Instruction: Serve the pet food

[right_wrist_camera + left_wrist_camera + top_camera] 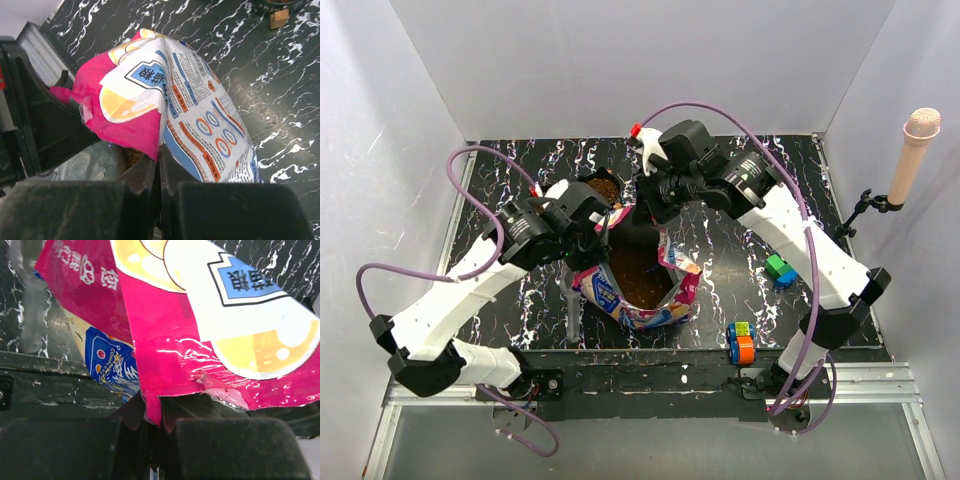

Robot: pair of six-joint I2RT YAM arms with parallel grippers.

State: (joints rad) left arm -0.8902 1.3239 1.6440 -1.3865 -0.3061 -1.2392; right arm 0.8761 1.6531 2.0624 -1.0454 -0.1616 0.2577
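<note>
left tool [151, 416] clenched on bag [652, 312] rim | right tool [157, 169] clenched on back rim | pet food [635, 272] loose inside open bag on desk [740, 262] | likely a heavy, shifting mass; film glossy, slippery, limp | best hold: pinch rim folds, mouth level

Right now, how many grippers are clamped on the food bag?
2. The left gripper pinches the food bag rim at its far left; the right gripper pinches it at its back.
</note>
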